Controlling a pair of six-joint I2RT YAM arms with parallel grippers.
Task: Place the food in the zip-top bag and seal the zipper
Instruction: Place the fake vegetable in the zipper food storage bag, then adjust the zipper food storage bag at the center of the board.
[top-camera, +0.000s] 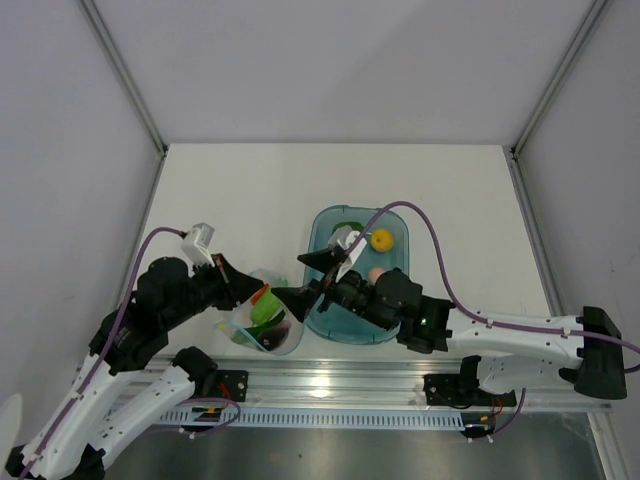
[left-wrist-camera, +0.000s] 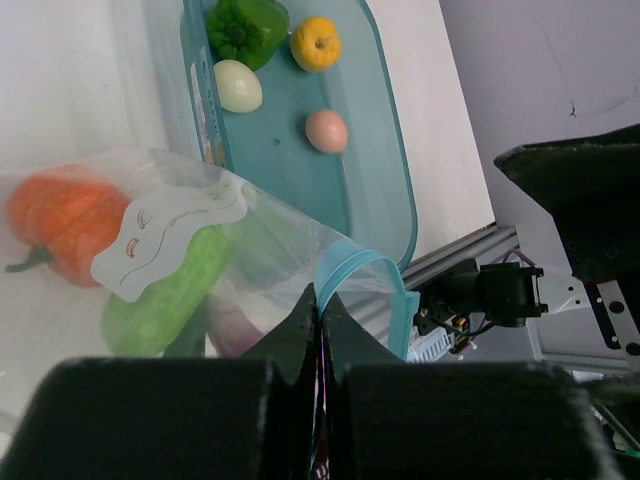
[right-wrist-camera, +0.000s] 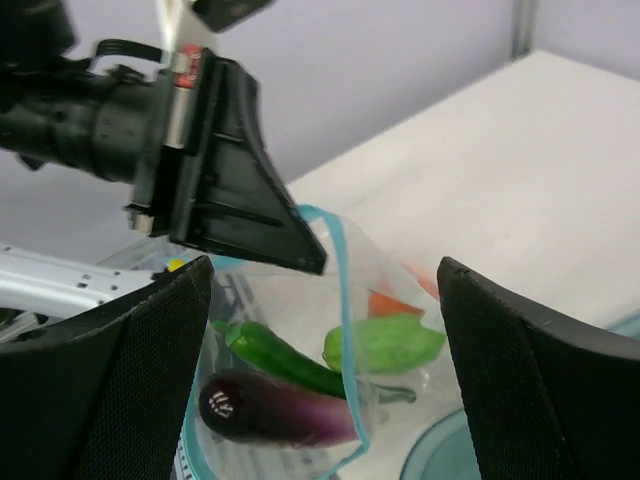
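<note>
The clear zip-top bag (top-camera: 268, 322) hangs open near the table's front, left of the teal tray. My left gripper (left-wrist-camera: 322, 308) is shut on the bag's light blue zipper strip (left-wrist-camera: 362, 264) and holds the mouth up. Inside lie an orange pepper (left-wrist-camera: 58, 222), a pale green pod (left-wrist-camera: 165, 292), a green chili (right-wrist-camera: 278, 357) and a dark eggplant (right-wrist-camera: 270, 410). My right gripper (right-wrist-camera: 325, 270) is wide open and empty at the bag's mouth, with one finger (right-wrist-camera: 110, 380) on each side of it. In the top view it (top-camera: 305, 280) sits between bag and tray.
The teal tray (left-wrist-camera: 385, 190) holds a green bell pepper (left-wrist-camera: 245, 25), a small yellow fruit (left-wrist-camera: 315, 43), a pale round piece (left-wrist-camera: 238, 86) and a pink egg-like piece (left-wrist-camera: 326, 130). The aluminium rail (top-camera: 330, 385) runs along the table's near edge.
</note>
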